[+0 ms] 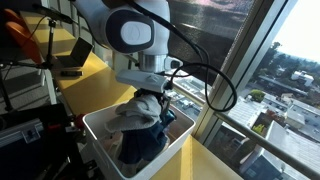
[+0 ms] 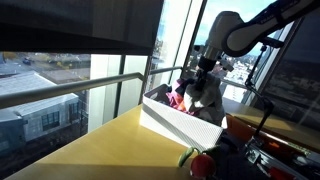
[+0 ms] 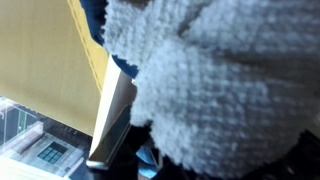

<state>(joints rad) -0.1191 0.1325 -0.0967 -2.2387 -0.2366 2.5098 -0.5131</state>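
Note:
My gripper (image 1: 150,104) reaches down into a white bin (image 1: 97,128) full of clothes on a yellow table. A white-grey terry towel (image 1: 128,116) bunches up right under it and rises above the bin rim in both exterior views (image 2: 207,95). The jaws appear shut on the towel, though the cloth hides the fingers. In the wrist view the towel (image 3: 220,80) fills much of the picture, with the bin wall (image 3: 113,118) at the left. A dark blue garment (image 1: 140,150) lies beneath, and a red piece (image 2: 178,98) lies at the bin's far side.
The yellow table (image 2: 100,150) runs along a large window with a metal rail (image 2: 60,95). The bin's white side (image 2: 180,124) faces the table's open part. A red and green object (image 2: 202,164) lies near the front edge. Black cables (image 1: 215,95) hang by the arm; desk clutter (image 1: 68,60) stands behind.

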